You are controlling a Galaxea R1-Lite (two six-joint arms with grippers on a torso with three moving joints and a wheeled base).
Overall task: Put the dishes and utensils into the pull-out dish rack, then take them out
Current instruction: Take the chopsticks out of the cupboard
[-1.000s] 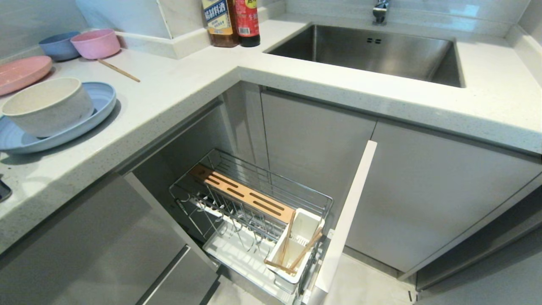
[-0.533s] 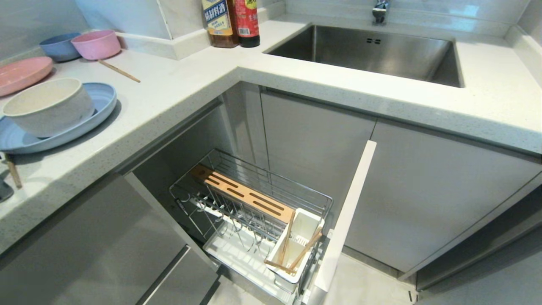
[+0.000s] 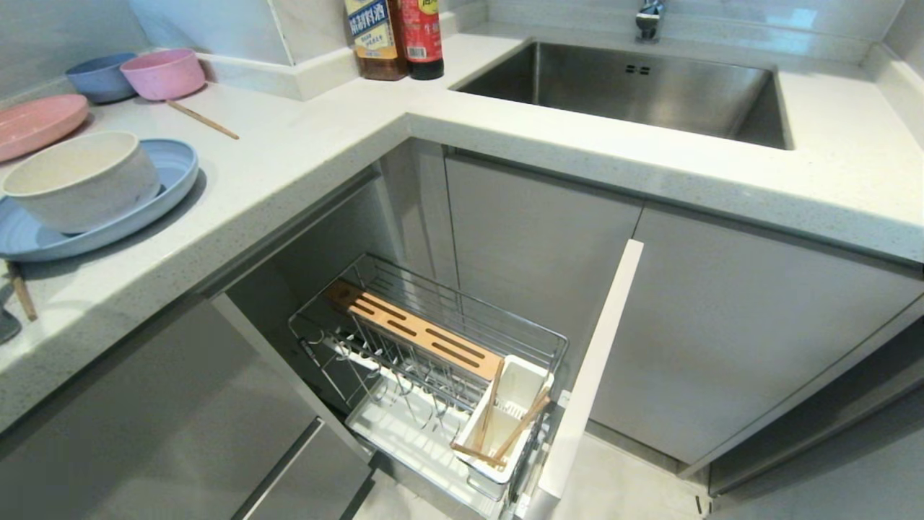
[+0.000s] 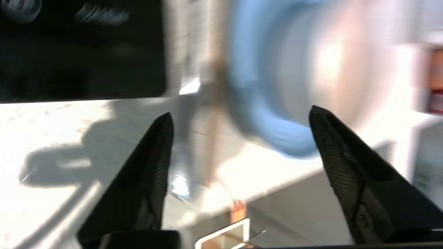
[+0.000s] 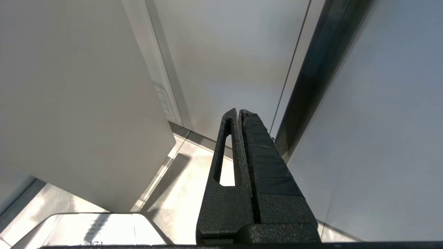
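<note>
From the head camera, the pale blue plate (image 3: 108, 217) sits near the left end of the counter (image 3: 303, 166) with the cream bowl (image 3: 76, 180) standing in it, close to the counter's front edge. A short wooden chopstick (image 3: 22, 296) and something grey beside it, too cut off to name, lie at that front edge just beyond the plate; another chopstick (image 3: 202, 119) lies farther back by the pink bowl (image 3: 162, 72) and the blue bowl (image 3: 97, 76), with the pink plate (image 3: 36, 123) at the far left. Below the counter the dish rack (image 3: 433, 361) is pulled out, and its white utensil cup (image 3: 502, 426) holds three chopsticks leaning at angles; the plate slots look empty. Neither arm shows here. In the left wrist camera, the left gripper (image 4: 240, 117) hangs over the counter's front edge with its fingers (image 4: 152, 162) spread wide and nothing between them. The chopstick (image 4: 211, 152) lies beyond the open fingertips, its long axis running away from the camera, and the plate (image 4: 263, 114) is just past the far finger; the picture is smeared, so contact cannot be judged. The next move likely turns on that alignment. In the right wrist camera, the right gripper (image 5: 238, 112) is pressed closed and empty, parked down by the cabinet fronts (image 5: 76, 103), well away from the dishes, so the left arm is the nearer one.
</note>
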